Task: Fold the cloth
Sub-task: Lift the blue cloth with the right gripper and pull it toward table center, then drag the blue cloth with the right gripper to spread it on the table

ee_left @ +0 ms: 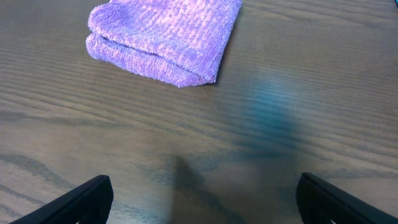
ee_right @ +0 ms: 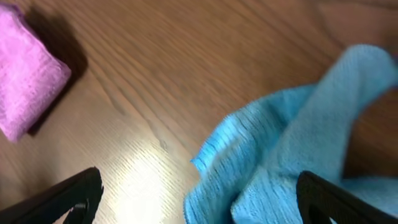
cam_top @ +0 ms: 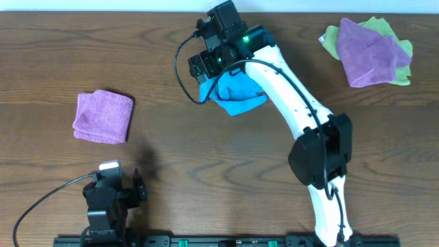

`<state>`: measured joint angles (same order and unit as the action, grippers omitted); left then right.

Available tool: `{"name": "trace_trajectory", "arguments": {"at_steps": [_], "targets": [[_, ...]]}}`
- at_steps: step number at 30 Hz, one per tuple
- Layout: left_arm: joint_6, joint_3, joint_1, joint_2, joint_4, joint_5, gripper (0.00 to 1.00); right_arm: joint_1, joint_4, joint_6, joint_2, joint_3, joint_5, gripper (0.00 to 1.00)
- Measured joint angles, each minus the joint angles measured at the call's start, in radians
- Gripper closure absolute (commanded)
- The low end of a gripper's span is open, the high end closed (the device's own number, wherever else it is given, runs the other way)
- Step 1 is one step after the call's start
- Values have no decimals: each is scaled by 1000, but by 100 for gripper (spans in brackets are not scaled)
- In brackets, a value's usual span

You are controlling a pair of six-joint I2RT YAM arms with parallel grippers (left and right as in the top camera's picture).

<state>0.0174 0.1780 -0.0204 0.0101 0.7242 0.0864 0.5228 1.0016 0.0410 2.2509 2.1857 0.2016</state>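
The turquoise-blue cloth (cam_top: 236, 92) lies crumpled on the wooden table at the upper middle, partly hidden under my right arm. In the right wrist view the cloth (ee_right: 292, 162) fills the lower right, rumpled, with a raised fold. My right gripper (ee_right: 199, 199) is open, its fingers wide apart above the cloth's left edge, holding nothing. My left gripper (ee_left: 202, 199) is open and empty, low over bare table near the front edge (cam_top: 113, 189).
A folded purple cloth (cam_top: 103, 116) lies at the left, also in the left wrist view (ee_left: 165, 37) and the right wrist view (ee_right: 28, 81). A purple cloth (cam_top: 370, 51) on a lime-green cloth (cam_top: 405, 48) sits at the far right.
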Motion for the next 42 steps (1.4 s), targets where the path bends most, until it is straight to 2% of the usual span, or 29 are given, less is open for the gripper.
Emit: {"name": "trace_trajectory", "arguments": {"at_steps": [6,14,18,22,32,42], "targets": [[0,0,0,0,0,0,5,-61,256,-52,0,25,-31,1],[0,0,0,0,0,0,5,-264,345,-135,0,24,52,1],[0,0,0,0,0,0,5,-357,351,-175,0,-16,145,2],[0,0,0,0,0,0,5,-410,356,-230,0,-130,246,5],[0,0,0,0,0,0,5,-387,199,-319,0,-370,404,13],[0,0,0,0,0,0,5,-381,94,-319,0,-414,426,16]]}}
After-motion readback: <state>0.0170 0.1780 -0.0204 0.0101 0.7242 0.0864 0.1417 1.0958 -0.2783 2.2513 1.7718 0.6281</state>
